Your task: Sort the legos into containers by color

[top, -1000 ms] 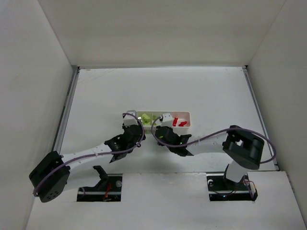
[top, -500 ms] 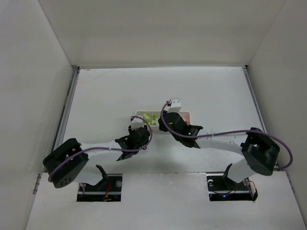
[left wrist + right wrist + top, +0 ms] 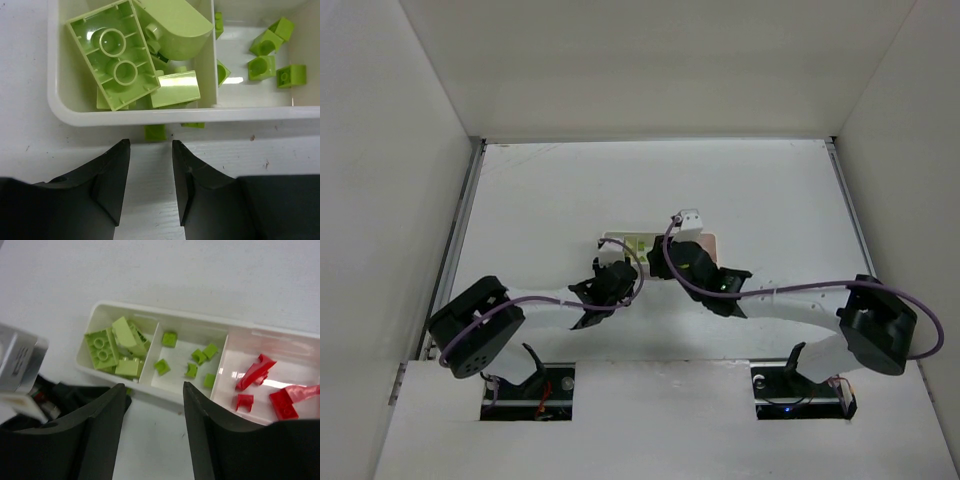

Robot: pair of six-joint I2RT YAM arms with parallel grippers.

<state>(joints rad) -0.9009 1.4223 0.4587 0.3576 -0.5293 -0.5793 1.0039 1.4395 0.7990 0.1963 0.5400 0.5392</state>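
Observation:
The white tray (image 3: 200, 320) has three containers. Its left one holds large lime legos (image 3: 102, 347), the middle one small lime legos (image 3: 197, 356), and the right one red legos (image 3: 255, 371). In the top view my right arm covers most of the tray (image 3: 608, 240). My right gripper (image 3: 153, 386) hovers open above the tray's near wall with nothing in it. My left gripper (image 3: 150, 145) is low at the near wall (image 3: 150, 116) beside the left container, open by a narrow gap with nothing held. One tiny lime lego (image 3: 155, 132) lies on the table against that wall, just ahead of its fingertips.
A second lime sliver (image 3: 192, 125) shows at the foot of the tray's near wall. The left wrist's white camera box (image 3: 17, 362) sits close to my right gripper's left finger. White walls enclose the table (image 3: 520, 200) on three sides.
My right gripper has risen over the tray, moved a little forward and spread its jaws wider. The left arm has lowered its gripper to the tray's near wall.

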